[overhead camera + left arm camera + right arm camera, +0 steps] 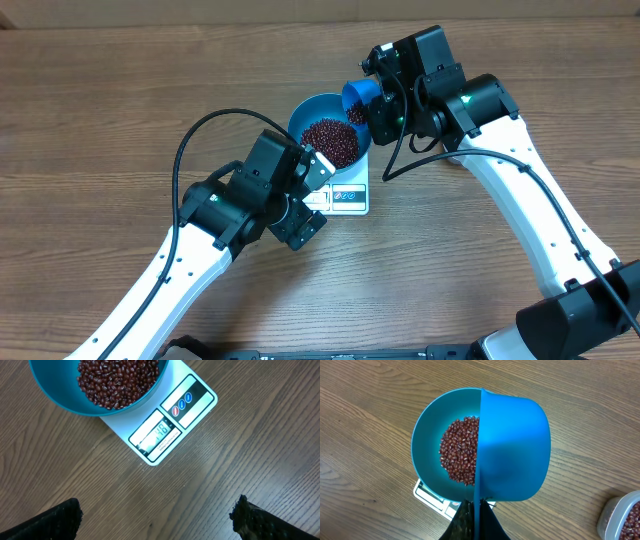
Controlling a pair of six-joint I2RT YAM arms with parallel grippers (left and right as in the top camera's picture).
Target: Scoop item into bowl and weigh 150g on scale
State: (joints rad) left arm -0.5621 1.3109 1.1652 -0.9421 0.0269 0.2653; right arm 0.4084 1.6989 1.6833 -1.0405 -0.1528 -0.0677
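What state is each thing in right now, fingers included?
bowl: on the scale, partly filled with beans
scale: display lit
scoop: held over the bowl
right fingers: shut on the scoop's handle
left fingers: open, empty
tub: holds beans, mostly out of view

The bowl (pixel 301 118), round, deep and teal-blue, is sitting upright on the scale (pixel 351 199) and covering most of its platform. The beans (pixel 331 142), small, oval and dark red-brown, are lying in a loose heap across the bowl's bottom. The flat white scale is lying level, its display apparently showing 148, though the digits are faint.
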